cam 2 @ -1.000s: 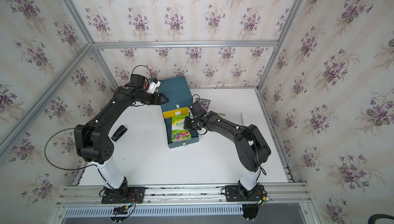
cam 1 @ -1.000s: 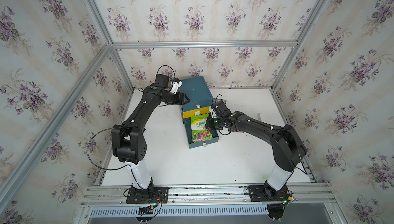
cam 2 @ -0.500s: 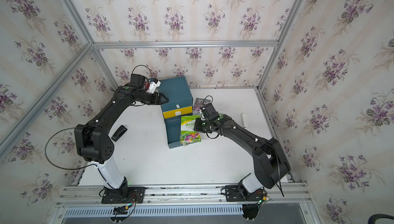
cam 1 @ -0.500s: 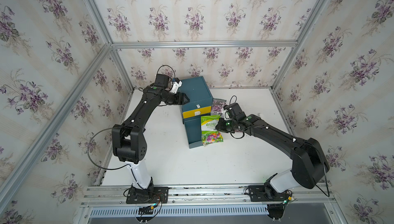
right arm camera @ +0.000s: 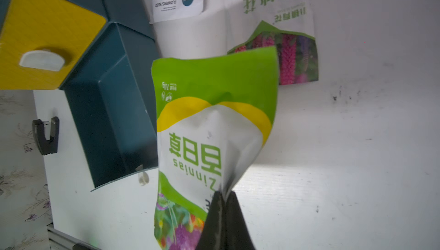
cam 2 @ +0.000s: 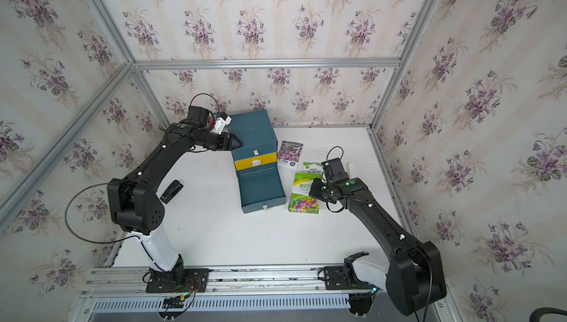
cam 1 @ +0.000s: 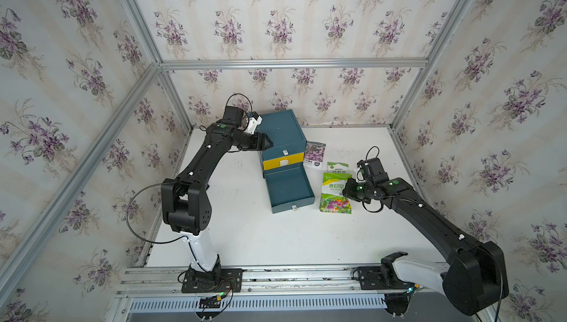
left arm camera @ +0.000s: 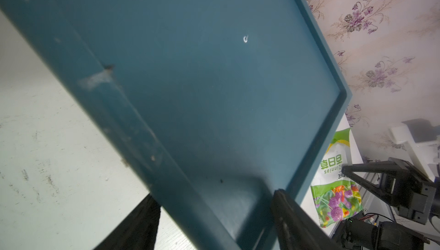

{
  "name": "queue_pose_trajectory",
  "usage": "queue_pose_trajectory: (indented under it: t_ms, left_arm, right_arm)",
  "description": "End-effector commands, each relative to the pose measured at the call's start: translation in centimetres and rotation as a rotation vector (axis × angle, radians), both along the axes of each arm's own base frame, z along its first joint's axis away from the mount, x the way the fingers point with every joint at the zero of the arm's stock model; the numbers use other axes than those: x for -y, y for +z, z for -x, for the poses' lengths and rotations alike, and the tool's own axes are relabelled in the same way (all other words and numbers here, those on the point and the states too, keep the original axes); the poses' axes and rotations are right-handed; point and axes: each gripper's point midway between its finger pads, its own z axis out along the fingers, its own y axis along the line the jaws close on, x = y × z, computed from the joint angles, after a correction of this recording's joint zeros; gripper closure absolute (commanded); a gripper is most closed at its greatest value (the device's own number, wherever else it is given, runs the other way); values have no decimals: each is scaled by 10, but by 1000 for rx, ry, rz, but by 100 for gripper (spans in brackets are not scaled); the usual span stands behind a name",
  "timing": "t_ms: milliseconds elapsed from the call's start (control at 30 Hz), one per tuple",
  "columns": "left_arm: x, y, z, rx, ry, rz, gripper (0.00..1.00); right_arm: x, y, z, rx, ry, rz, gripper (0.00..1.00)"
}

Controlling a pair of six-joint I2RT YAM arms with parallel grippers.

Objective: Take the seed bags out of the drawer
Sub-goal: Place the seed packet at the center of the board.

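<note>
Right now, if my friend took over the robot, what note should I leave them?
Left fingers: clamped on the cabinet's top corner, steadying it.
Right fingers: shut on the zinnia bag, held outside the open drawer, beside it.
Purple bag and green-white bag: lying on the table beside the cabinet.
Done: drawer looks empty.
Left: set the zinnia bag down, let go.

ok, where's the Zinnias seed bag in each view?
In a top view: Zinnias seed bag right of the open drawer.
In a top view: Zinnias seed bag right of the open drawer.
Left wrist: Zinnias seed bag past the blue cabinet's corner.
Right wrist: Zinnias seed bag mid-picture, held by the right gripper.
Shared landmark: blue cabinet.
</note>
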Motion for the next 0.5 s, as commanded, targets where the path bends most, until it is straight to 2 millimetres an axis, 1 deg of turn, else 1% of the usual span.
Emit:
queue_pose_trajectory:
  t_ms: [0,133,233,367,467]
  left_arm:
    - [-36,-63,52,-284,11,-252,24]
    - [-37,-64,52,-286,9,-253,24]
    - [-37,-64,52,-283,10,-255,24]
    - [-36,-65,52,-289,9,-254,24]
    - [-36,-65,52,-288,8,-252,24]
  right_arm:
    - [4,-15,9,-32,24,30,100]
    - [7,-39,17,-75,27,43,100]
    - [8,-53,20,-99,34,54,100]
    - [12,-65,24,-129,41,81,100]
    - [15,-72,25,-146,42,102,97]
